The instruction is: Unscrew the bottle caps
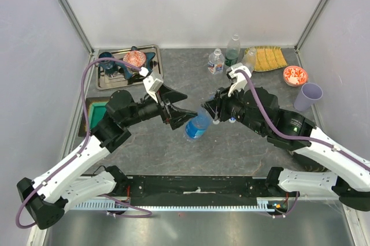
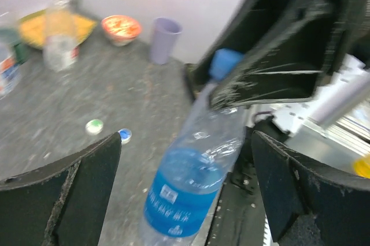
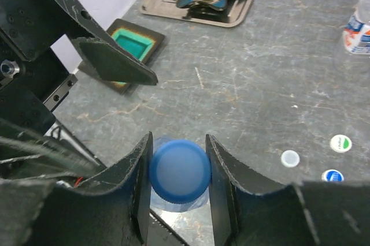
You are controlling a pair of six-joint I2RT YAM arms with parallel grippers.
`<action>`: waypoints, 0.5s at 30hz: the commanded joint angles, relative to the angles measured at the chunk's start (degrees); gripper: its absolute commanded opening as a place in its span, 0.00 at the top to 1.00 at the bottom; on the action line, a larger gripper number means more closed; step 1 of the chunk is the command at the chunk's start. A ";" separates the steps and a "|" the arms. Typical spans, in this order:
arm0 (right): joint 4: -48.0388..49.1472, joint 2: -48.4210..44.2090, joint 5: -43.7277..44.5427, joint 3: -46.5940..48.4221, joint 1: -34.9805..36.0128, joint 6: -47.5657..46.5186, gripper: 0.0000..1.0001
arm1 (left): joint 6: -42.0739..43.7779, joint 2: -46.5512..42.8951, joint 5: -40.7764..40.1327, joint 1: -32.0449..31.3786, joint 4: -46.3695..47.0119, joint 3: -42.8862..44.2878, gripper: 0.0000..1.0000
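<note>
While your right tool (image 3: 179, 165) pinches the blue cap (image 3: 180, 172), close the wide-open left tool (image 2: 185, 182) on the bottle (image 1: 198, 126) before twisting.

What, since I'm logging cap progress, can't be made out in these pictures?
- Right wrist view: the cap and the right gripper's fingers cover the blue bottle's neck, so looseness can't be told.
- Top view: the gripper hides the cap.
- Left wrist view: the bottom edge cuts off the bottle's base; the back bottles are blurred.
</note>
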 commanded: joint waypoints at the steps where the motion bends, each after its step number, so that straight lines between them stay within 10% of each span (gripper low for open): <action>1: 1.49 -2.38 -5.13 0.89 0.09 1.52 1.00 | -2.31 1.40 19.51 0.43 10.96 3.07 0.00; 15: 7.73 -0.45 -12.69 3.96 0.09 2.31 1.00 | -1.79 3.34 27.18 0.43 9.92 -0.80 0.00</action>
